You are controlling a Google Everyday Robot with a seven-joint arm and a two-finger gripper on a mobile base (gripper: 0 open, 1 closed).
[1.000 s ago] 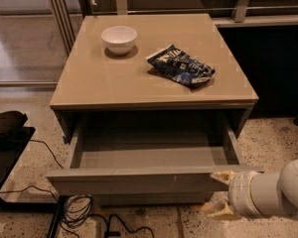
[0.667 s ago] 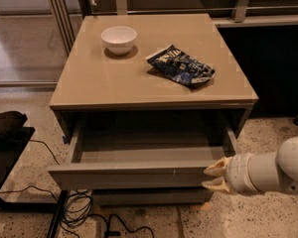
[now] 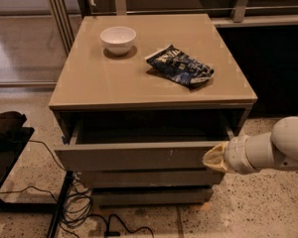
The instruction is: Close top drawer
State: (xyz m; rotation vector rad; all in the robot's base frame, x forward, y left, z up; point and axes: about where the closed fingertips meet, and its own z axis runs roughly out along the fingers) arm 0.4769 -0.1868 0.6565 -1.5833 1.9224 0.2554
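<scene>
The top drawer (image 3: 139, 155) of the grey-taupe cabinet stands partly open, its flat handleless front panel a short way out from the cabinet. A strip of its plain grey inside (image 3: 149, 135) shows. My gripper (image 3: 212, 157) comes in from the right on a white arm and presses against the right end of the drawer's front panel.
A glossy beige tabletop (image 3: 114, 78) carries a white bowl (image 3: 118, 38) and a dark blue snack bag (image 3: 180, 66). Two lower drawer fronts (image 3: 149, 177) sit below. Black cables (image 3: 74, 202) and a dark stand (image 3: 7, 133) lie at the left on the speckled floor.
The drawer has slid inward; less of its inside shows. My gripper has moved toward the cabinet with the front panel.
</scene>
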